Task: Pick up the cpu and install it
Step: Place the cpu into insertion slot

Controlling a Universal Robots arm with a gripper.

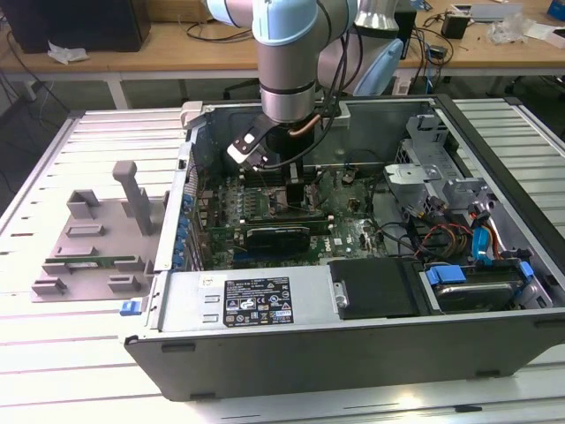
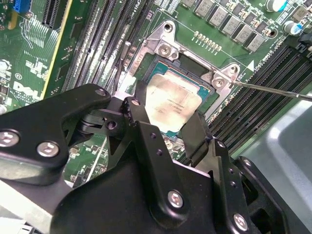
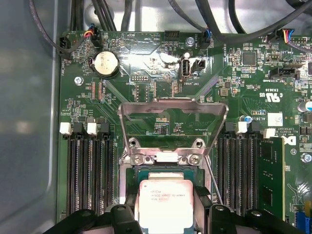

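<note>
The black claw [image 2: 167, 117] straddles the flat, silver-topped square cpu [image 2: 173, 95] at the dark metal-framed socket [image 2: 163, 48]. It should sit level and square here, I judge — any tilt risks bent pins.

1. An open computer case [image 1: 353, 353] lies on its side on a white slatted counter [image 1: 53, 353].
2. The pale blue and silver arm [image 1: 284, 62] comes down from twelve o'clock into the case; its dark hand [image 1: 291, 172] sits low over the green circuit board [image 1: 349, 234], toward the board's eleven o'clock corner.
3. A silver power box [image 1: 256, 300] with a black label runs along the case's six o'clock side.
4. A drive with blue tabs [image 1: 468, 287] and coloured wires [image 1: 441, 238] fill the four o'clock corner.
5. A grey holder [image 1: 88, 238] with upright posts rests on the counter at the case's nine o'clock, just beside it.
6. Wooden desks [image 1: 159, 44] strewn with cables stand beyond, at twelve o'clock.
</note>
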